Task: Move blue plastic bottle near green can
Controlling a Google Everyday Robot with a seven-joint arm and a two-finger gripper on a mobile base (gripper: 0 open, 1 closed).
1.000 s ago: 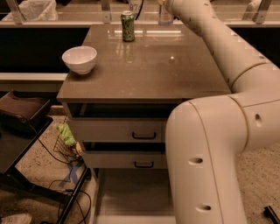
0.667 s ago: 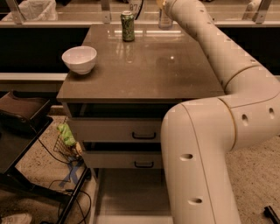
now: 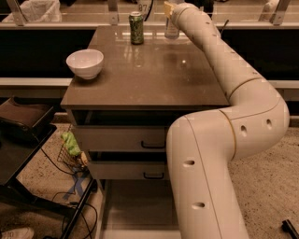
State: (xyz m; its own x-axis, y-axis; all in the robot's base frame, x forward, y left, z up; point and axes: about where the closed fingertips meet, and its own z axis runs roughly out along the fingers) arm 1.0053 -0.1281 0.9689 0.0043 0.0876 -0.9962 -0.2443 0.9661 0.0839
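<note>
At the far edge of the bench (image 3: 140,88), in your single camera view, the blue plastic bottle (image 3: 171,31) stands upright just right of the green can (image 3: 136,28), near it but apart. The gripper (image 3: 168,9) sits at the bottle's top, at the end of the outstretched arm (image 3: 219,56); the jaws are clenched. Expect a light, thin-walled, slippery bottle that buckles under squeeze and tips easily, so take it around the body below the cap. How full it is cannot be seen. The white bowl (image 3: 85,63) at the near left looks empty.
</note>
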